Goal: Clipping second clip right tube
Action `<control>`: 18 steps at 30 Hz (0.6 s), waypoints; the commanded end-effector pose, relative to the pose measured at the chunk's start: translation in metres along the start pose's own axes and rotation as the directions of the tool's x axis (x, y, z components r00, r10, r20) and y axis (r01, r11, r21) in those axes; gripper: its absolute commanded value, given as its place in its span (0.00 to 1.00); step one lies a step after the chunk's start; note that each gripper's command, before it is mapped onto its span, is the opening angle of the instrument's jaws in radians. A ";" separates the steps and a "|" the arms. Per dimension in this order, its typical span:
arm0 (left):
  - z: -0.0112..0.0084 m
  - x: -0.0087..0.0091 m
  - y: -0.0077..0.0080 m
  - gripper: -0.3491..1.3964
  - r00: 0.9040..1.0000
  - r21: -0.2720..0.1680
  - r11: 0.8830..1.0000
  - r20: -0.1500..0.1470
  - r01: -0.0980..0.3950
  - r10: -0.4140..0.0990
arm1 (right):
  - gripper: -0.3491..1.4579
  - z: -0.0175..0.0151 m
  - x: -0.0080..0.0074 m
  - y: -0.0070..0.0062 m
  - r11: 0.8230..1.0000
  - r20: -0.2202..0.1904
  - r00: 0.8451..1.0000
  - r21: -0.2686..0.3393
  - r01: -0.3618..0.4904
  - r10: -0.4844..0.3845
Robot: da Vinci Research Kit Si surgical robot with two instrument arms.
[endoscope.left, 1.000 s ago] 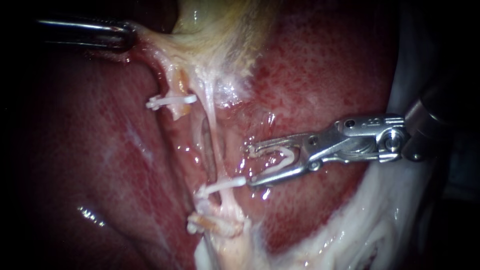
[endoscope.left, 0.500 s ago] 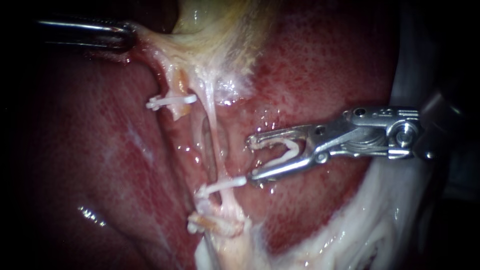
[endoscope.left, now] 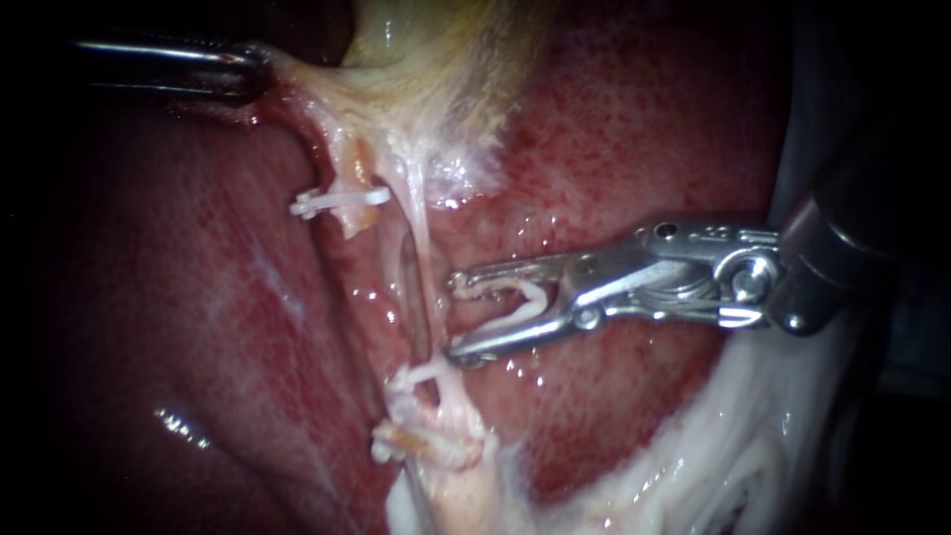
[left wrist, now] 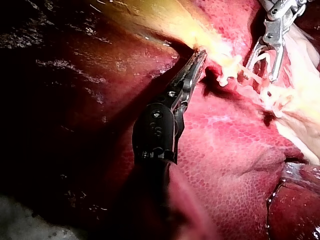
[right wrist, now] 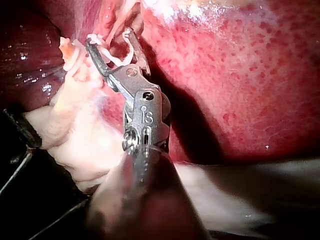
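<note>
Presently the right instrument (endoscope.left: 454, 317) holds a clip (endoscope.left: 515, 305) in wide jaws. The right tube (endoscope.left: 423, 248) lies just ahead of it. The left instrument (left wrist: 201, 52) grips the gallbladder (left wrist: 160, 17).

Seemingly a surgical bench — exposed liver (endoscope.left: 644, 129), a clipped tube (endoscope.left: 423, 260).

Thin pale right tube (endoscope.left: 424, 253), stretched taut and near upright, white plastic clip (endoscope.left: 428, 374) closed across its lower end, open white V-shaped clip (endoscope.left: 515, 305) held just beside it.

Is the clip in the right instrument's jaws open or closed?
Open. The clip has its legs spread apart between the jaws of the right instrument; the tube lies beyond their tips, not inside.
</note>
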 end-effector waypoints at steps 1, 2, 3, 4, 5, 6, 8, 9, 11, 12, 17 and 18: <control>0.0000 0.0000 0.0000 0.00 1.000 -0.001 1.000 0.000 0.000 0.000 | 0.45 0.0002 0.0000 0.0000 1.000 0.006 1.000 0.006 -0.003 0.003; 0.0000 0.0000 0.0000 0.00 1.000 -0.001 1.000 0.000 0.000 0.000 | 0.45 0.0005 -0.0001 0.0001 1.000 0.003 1.000 0.013 0.001 -0.001; 0.0000 0.0000 0.0000 0.00 1.000 -0.001 1.000 0.000 0.000 0.000 | 0.45 0.0007 0.0000 0.0001 1.000 0.002 1.000 0.019 -0.002 0.002; 0.0000 0.0000 0.0000 0.00 1.000 -0.001 1.000 0.000 0.000 0.000 | 0.45 0.0009 0.0000 0.0001 1.000 -0.004 1.000 0.027 -0.005 0.005; 0.0000 0.0000 0.0000 0.00 1.000 -0.001 1.000 0.000 0.000 0.000 | 0.45 0.0010 0.0000 0.0001 0.999 -0.010 1.000 0.036 -0.008 0.009; 0.0000 0.0000 0.0000 0.00 1.000 -0.001 1.000 0.000 0.000 0.000 | 0.45 0.0012 0.0001 0.0000 0.999 -0.018 1.000 0.047 -0.016 0.017; 0.0000 0.0000 0.0000 0.00 1.000 0.000 1.000 0.000 0.000 0.000 | 0.45 0.0014 0.0003 -0.0001 0.998 -0.029 0.999 0.064 -0.023 0.024; 0.0000 0.0000 0.0000 0.00 1.000 0.000 1.000 0.000 0.000 0.000 | 0.45 0.0016 0.0003 -0.0002 0.997 -0.037 0.999 0.076 -0.025 0.028; 0.0000 0.0000 0.0000 0.00 1.000 0.000 1.000 0.000 0.000 0.000 | 0.45 0.0019 0.0005 -0.0004 0.995 -0.046 0.998 0.097 -0.036 0.040; 0.0000 0.0000 0.0000 0.00 1.000 0.000 1.000 0.000 0.000 0.000 | 0.45 0.0020 0.0005 -0.0005 0.994 -0.051 0.998 0.106 -0.039 0.044; 0.0000 0.0000 0.0000 0.00 1.000 0.000 1.000 0.000 0.000 0.000 | 0.45 0.0027 0.0007 -0.0007 0.986 -0.075 0.994 0.156 -0.064 0.076; 0.0000 0.0000 0.0000 0.00 1.000 0.000 1.000 0.000 0.000 0.000 | 0.45 0.0029 0.0008 -0.0007 0.984 -0.080 0.994 0.166 -0.066 0.080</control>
